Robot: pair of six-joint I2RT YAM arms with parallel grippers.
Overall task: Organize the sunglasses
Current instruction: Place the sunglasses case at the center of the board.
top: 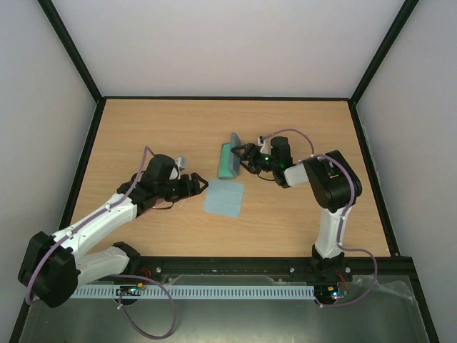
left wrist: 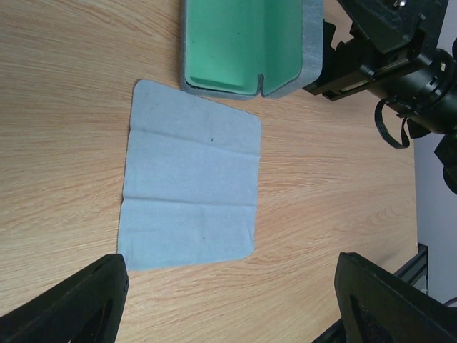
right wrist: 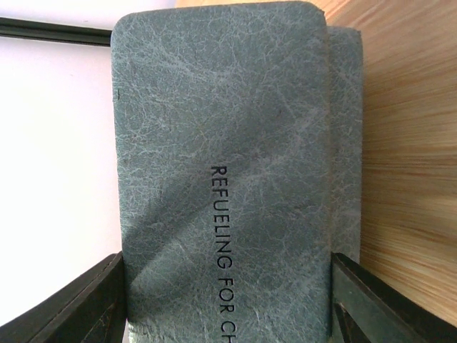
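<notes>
Ahead of the left gripper's black fingers (left wrist: pixel 78 304) lies a pale blue cloth (left wrist: pixel 191 182) crossed by faint fold lines. Beyond it the case (left wrist: pixel 246 43) shows a mint-green lining inside a grey-blue shell. Between the right gripper's black fingers (right wrist: pixel 86 304), that shell (right wrist: pixel 225 164) is mottled with pale crackle veins and dark stamped lettering. The table (top: pixel 164 128) is light wood grain.

1. Left gripper (top: pixel 197 183): fingers spread wide, nothing between them, pointing rightward at the end of a low, outstretched arm.
2. Right gripper (top: pixel 241 158): jaws parted, aimed leftward, arm folded sharply at the elbow behind it.
</notes>
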